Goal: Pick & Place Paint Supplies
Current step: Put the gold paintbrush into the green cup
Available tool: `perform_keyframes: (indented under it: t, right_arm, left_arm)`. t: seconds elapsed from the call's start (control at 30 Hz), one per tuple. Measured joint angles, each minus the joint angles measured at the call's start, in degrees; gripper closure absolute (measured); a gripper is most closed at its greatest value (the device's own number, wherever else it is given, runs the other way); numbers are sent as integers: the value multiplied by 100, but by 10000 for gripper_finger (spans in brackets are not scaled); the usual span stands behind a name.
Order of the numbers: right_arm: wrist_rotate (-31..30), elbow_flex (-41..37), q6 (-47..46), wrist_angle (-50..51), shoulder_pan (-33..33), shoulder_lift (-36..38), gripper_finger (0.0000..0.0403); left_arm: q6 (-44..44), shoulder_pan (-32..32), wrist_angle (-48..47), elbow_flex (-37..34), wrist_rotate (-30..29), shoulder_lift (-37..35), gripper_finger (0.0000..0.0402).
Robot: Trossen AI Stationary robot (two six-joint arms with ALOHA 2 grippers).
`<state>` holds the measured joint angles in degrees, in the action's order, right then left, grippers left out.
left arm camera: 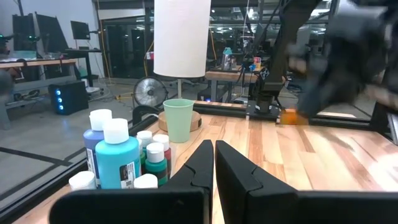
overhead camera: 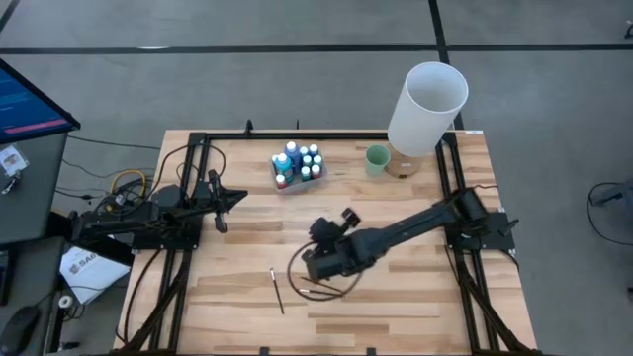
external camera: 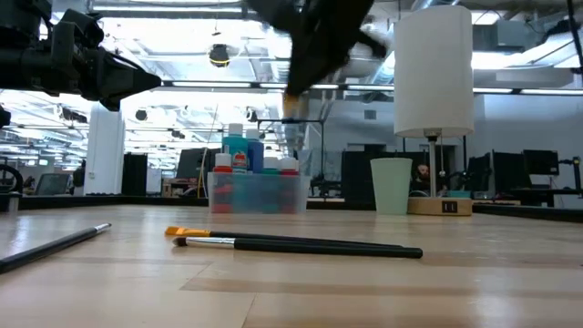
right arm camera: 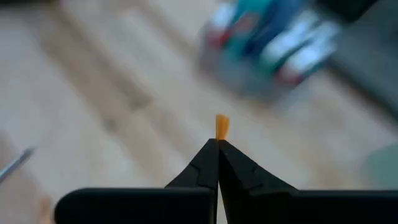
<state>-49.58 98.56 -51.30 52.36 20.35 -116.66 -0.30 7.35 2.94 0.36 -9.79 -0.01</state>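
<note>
Several small paint bottles (overhead camera: 297, 163) with pale caps stand in a clear tray (external camera: 260, 193) at the table's far middle. My right gripper (right arm camera: 218, 142) hangs above the table's middle, slanting down toward the tray, shut on a brush of which only an orange end (right arm camera: 222, 126) shows. Two dark brushes (external camera: 301, 244) lie flat on the table below it, one with an orange end. A third brush (overhead camera: 278, 292) lies nearer the front edge. My left gripper (left arm camera: 214, 155) waits shut at the left, level, beside the tray. My right gripper pinches the brush between its two fingertips, and the orange end (right arm camera: 222, 126) sticks out just past them. The end also shows below the fingers (external camera: 293, 107) in the low view, lifted clear of the table. The fingers hide the remainder of the brush.
A pale green cup (overhead camera: 377, 158) and a tall white cylinder (overhead camera: 427, 107) on a wooden base stand at the far right. Black frame rails (overhead camera: 198, 138) run along the table's left, far and right sides. Bare wood lies toward the near right.
</note>
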Motion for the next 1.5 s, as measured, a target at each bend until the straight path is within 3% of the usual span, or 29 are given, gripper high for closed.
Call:
perform_keyframes:
  t: [0.17,0.23,0.33,0.4,0.5,0.63,0.83,1.17,1.33,1.5]
  right_arm:
    - [-2153,4,-744,1212,374,410,403]
    - [-3082,13,-1561,2009,502,490,403]
    - [-3961,13,-3054,3403,572,504,403]
    - [-4051,-32,-3705,3768,443,436,403]
    - [-4035,-441,-3285,3490,91,420,403]
    - [-4040,-1006,-4297,3787,-317,455,403]
    - [-4050,-1596,-4451,3776,-860,643,403]
    - [-4046,-970,-2589,3763,-1384,675,403]
    - [-4040,-267,-1972,3715,-1344,678,403]
    - [-3982,199,-872,3169,-890,678,403]
  left_arm:
    - [-1,0,4,0,10,0,400]
    - [-2,0,6,0,10,0,400]
    - [0,0,7,0,10,0,400]
    - [0,0,9,0,10,0,400]
    - [0,0,11,0,8,0,400]
    - [0,0,11,0,7,0,400]
    - [0,0,11,0,1,0,400]
    - [0,0,7,0,-10,0,400]
    - [0,0,9,0,-7,0,400]
    - [0,0,9,0,-3,0,400]
